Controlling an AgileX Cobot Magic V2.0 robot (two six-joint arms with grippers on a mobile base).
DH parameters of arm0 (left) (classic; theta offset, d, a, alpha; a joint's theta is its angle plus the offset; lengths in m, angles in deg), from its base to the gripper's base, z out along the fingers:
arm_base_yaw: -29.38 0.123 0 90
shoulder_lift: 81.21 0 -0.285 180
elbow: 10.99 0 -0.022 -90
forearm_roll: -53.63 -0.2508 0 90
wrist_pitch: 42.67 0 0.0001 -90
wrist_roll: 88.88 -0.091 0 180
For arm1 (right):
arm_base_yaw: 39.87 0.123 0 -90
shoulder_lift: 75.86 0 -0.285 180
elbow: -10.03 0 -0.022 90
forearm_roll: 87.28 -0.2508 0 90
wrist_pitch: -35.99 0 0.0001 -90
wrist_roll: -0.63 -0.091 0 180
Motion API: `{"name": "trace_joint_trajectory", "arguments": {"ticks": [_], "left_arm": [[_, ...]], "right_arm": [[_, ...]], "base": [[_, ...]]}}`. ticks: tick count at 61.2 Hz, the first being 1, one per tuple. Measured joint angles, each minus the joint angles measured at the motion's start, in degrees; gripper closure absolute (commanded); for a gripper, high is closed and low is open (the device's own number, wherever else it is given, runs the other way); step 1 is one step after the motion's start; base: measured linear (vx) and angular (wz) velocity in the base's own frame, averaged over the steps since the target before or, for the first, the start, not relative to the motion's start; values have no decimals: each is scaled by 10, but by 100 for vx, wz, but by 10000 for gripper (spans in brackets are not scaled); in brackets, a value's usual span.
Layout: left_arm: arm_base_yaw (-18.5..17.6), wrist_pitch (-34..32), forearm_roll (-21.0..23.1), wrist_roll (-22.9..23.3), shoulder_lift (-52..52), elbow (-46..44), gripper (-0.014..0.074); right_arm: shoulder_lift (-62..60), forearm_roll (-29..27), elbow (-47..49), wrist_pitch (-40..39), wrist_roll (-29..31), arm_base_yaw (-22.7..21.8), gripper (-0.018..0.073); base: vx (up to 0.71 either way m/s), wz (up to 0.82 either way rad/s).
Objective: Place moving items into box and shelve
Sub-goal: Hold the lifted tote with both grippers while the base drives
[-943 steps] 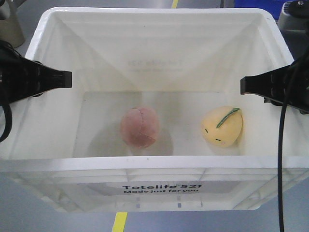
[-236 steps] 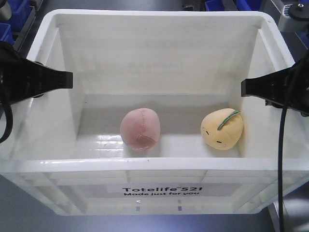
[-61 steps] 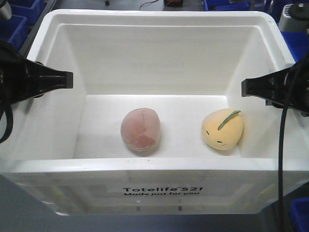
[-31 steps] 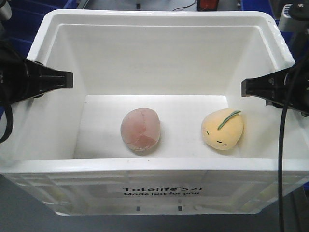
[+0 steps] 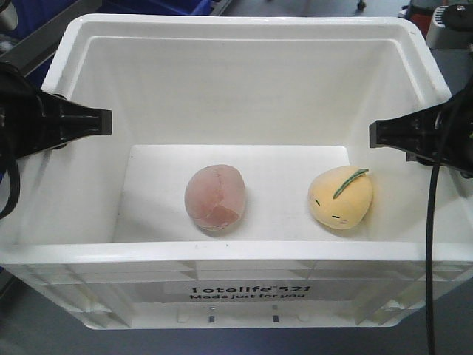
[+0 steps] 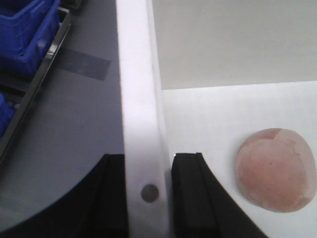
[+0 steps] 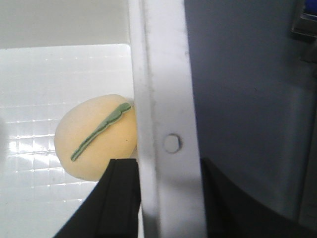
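Two claws clamp the box (image 5: 236, 251): my left claw (image 6: 148, 163) pinches its 9 o'clock rim, my right claw (image 7: 171, 168) its 3 o'clock rim. The ball (image 5: 215, 197) sits mid-floor. The fruit (image 5: 340, 197) lies at 4 o'clock, near the wall, with open floor toward 12. The front print (image 5: 246, 291) reads "Totelife 521 Made just for you".

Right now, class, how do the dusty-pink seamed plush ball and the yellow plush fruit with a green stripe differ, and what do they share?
The pink plush ball shows only seams; the yellow plush fruit has a green stripe and small dark marks. The ball lies mid-floor; the fruit sits near a side wall. Both rest, apart, in the white plastic crate.
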Motion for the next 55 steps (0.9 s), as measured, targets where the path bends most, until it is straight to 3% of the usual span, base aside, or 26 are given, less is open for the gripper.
{"name": "trace_joint_trajectory", "arguments": {"ticks": [55], "left_arm": [[0,0,0,0,0,0,446]], "right_arm": [[0,0,0,-1,0,0,407]], "base": [[15,57]]}}
